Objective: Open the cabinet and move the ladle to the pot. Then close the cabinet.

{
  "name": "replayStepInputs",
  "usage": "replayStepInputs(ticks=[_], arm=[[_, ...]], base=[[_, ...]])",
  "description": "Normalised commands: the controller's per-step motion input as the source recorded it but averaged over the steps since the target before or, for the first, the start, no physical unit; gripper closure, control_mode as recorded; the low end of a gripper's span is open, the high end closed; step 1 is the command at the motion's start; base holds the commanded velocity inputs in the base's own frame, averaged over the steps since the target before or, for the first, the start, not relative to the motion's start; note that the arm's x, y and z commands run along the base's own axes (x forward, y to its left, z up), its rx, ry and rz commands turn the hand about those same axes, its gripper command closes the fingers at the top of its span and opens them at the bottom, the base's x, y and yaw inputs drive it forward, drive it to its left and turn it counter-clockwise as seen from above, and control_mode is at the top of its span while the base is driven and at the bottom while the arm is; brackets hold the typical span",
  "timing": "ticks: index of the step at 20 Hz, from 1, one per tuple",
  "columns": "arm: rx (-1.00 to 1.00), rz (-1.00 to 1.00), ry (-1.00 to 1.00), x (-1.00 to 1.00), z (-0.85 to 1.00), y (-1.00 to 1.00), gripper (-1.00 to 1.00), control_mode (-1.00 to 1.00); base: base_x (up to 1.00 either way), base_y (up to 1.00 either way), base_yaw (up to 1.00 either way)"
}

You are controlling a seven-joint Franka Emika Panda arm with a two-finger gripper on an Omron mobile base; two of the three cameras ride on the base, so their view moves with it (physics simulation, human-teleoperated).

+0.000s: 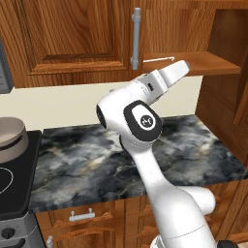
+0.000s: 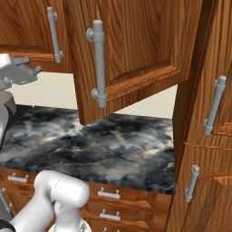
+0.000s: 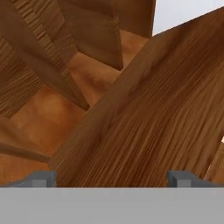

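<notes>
Dark marbled stone surface [image 1: 97,160] runs under reddish-brown wood cabinet [image 1: 72,38]; cream wall between them. Cabinet's right door [image 2: 136,50] stands swung out, seen large in the right base view with its grey bar handle [image 2: 99,63]; left door is shut with its own grey bar handle [image 1: 135,38]. Left base view looks into the opened half: bare wooden shelf [image 1: 208,63] with a thin pale stick-like item [image 1: 159,59] lying on it near the front edge, likely the ladle, too small to be sure. Pot [image 1: 12,138] sits at the far left on a black stovetop [image 1: 14,179], cut by the frame edge, grey wall, pale inside. Drawers with small horizontal handles [image 1: 80,215] below the surface. Right base view adds a tall wooden unit on the right with vertical bar handles [image 2: 214,104]. White arm [image 1: 145,121] reaches up toward the shelf edge. Tool [image 3: 113,178] in the hand view is spread wide, both tips far apart, nothing between them; close wood panels and the cabinet's inner corner ahead.
</notes>
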Motion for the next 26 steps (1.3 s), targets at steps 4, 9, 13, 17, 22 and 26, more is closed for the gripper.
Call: replayStepInputs(ticks=[4, 9, 13, 17, 22, 26], arm=[[0.0, -0.1, 0.1, 0.14, 0.0, -0.01, -1.0, -1.0], [0.0, -0.04, 0.07, 0.05, 0.0, -0.29, -1.0, -1.0], [0.0, -0.03, 0.03, 0.15, 0.0, -0.52, -1.0, -1.0], [0.0, -0.03, 0.01, 0.01, 0.0, -0.52, -1.0, -1.0], [0.0, -0.03, 0.0, 0.07, 0.0, -0.44, -1.0, -1.0], [0.0, -0.03, 0.0, 0.03, 0.0, -0.4, -1.0, -1.0]], base=[[0.0, 0.0, 0.0], [0.0, 0.0, 0.0], [0.0, 0.0, 0.0], [0.0, 0.0, 0.0], [0.0, 0.0, 0.0], [0.0, 0.0, 0.0]])
